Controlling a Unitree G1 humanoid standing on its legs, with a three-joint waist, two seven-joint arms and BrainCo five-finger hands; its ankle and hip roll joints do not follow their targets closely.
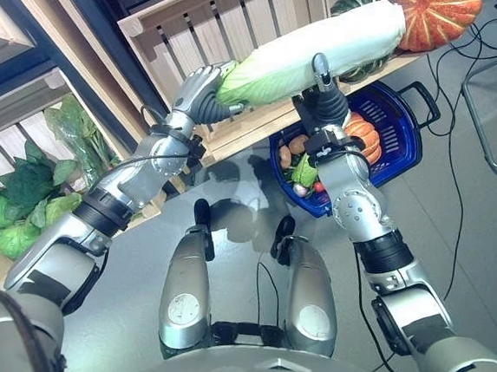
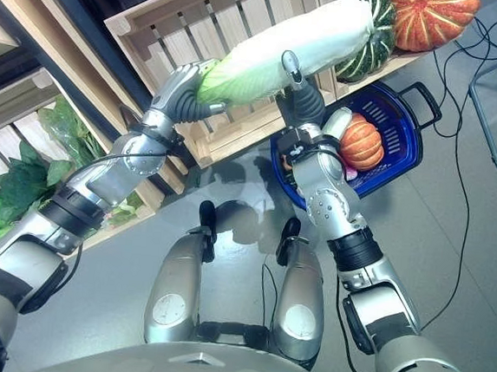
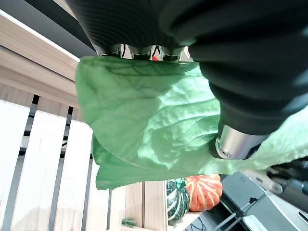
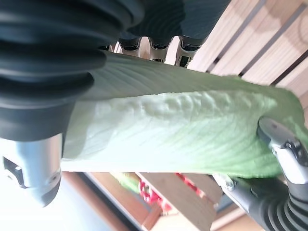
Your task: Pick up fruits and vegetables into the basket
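My left hand (image 1: 200,90) is curled round the leafy green end of the napa cabbage (image 1: 308,48); those leaves look soft and thin, likely to tear or slip. The cabbage hangs in the air between both hands, across the front of the wooden crate shelf (image 1: 202,17). It looks long and fairly heavy, so I judge two-handed support necessary. My right hand (image 1: 325,88) rests open against the firmer pale mid-section, the sounder hold. Below that hand sits the blue basket (image 1: 405,139), already holding a small orange pumpkin (image 2: 361,144).

Both arms raised; left hand clasping (fingers curled), right hand open.
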